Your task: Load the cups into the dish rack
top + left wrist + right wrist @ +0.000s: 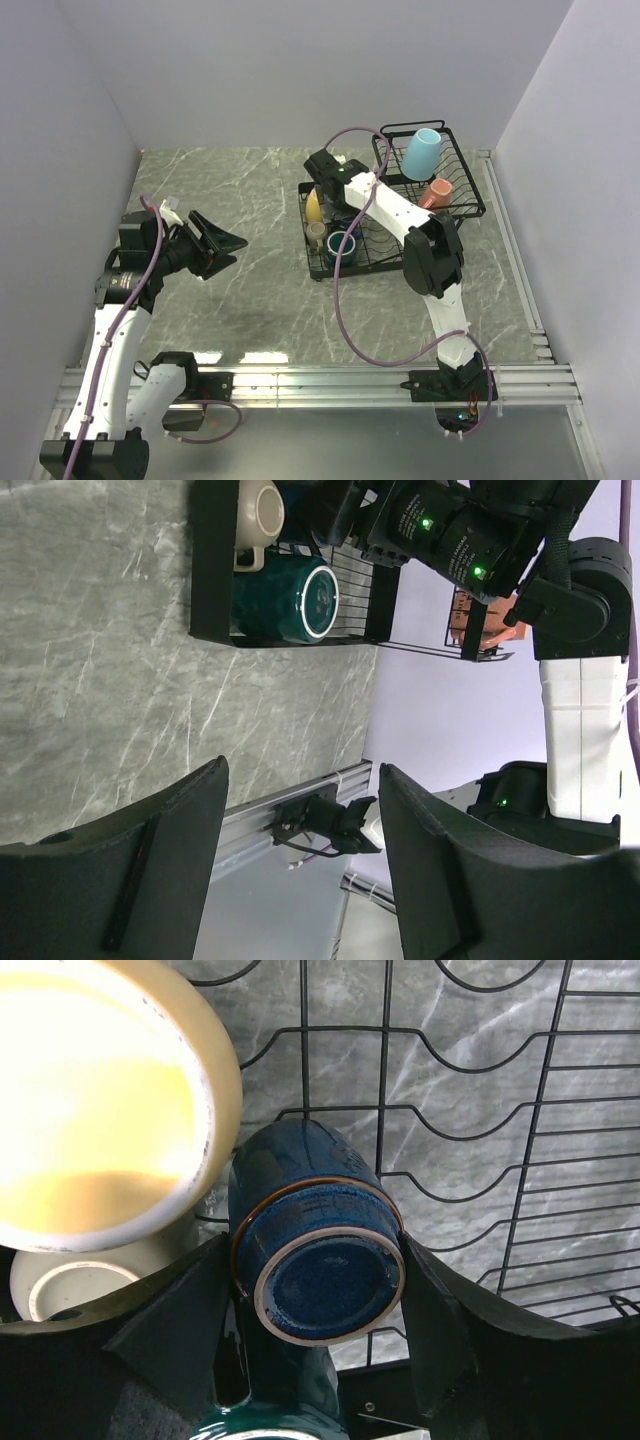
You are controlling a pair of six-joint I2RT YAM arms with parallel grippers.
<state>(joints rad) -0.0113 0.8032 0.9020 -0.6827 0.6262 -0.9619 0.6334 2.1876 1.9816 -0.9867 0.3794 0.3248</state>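
Note:
The black wire dish rack (pixel 470 205) stands at the back right. Its upper basket holds a light blue mug (pixel 422 153) and a salmon-pink mug (pixel 436 193). Its lower tray (pixel 312 268) holds a yellow mug (pixel 314 205), an olive-tan mug (pixel 317 233) and a dark green mug (pixel 341 243). My right gripper (pixel 338 208) is low over the lower tray, shut on a dark navy mug (pixel 325 1280) with its base toward the wrist camera. The yellow mug (pixel 100 1100), olive-tan mug (pixel 70 1285) and green mug (pixel 270 1400) sit close beside it. My left gripper (pixel 225 243) is open and empty, left of the rack.
Grey walls close in the marble table on three sides. A metal rail (pixel 320 380) runs along the near edge. The right arm's purple cable (pixel 345 320) loops over the table in front of the rack. The left wrist view shows the green mug (pixel 290 598) in the tray.

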